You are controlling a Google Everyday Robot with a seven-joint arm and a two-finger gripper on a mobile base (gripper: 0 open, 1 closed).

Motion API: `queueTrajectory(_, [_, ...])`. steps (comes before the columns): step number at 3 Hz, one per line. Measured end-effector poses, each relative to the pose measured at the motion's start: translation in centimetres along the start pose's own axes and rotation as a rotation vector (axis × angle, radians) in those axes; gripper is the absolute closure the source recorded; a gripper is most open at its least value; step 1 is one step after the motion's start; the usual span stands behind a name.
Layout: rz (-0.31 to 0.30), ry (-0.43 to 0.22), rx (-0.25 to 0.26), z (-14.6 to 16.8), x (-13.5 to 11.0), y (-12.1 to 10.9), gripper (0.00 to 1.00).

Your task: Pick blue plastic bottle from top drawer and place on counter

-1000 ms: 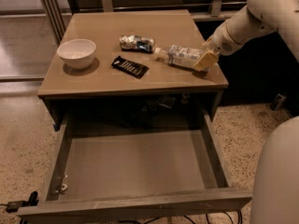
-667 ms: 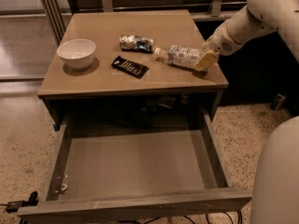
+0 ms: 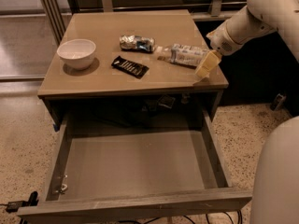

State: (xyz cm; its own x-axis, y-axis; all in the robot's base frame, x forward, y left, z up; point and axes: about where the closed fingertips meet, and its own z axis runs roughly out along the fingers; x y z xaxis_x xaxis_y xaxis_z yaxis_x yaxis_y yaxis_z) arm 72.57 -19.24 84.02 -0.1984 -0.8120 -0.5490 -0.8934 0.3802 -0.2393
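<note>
The blue plastic bottle (image 3: 184,55) lies on its side on the counter (image 3: 117,22), near the right edge, cap end pointing left. My gripper (image 3: 204,65) is at the bottle's right end, reaching in from the right on the white arm (image 3: 243,24), low over the counter top. The top drawer (image 3: 135,164) is pulled out wide below the counter, and its flat bottom holds no bottle.
A white bowl (image 3: 77,53) stands at the counter's left. A silver-blue foil packet (image 3: 136,43) and a flat black wrapper (image 3: 130,66) lie mid-counter. A small metal piece (image 3: 60,187) lies in the drawer's front left corner. My white base (image 3: 278,176) fills the lower right.
</note>
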Motion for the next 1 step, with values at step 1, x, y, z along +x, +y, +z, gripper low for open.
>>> queueTrajectory(1, [0.0, 0.0, 0.0, 0.0, 0.0, 0.0, 0.0])
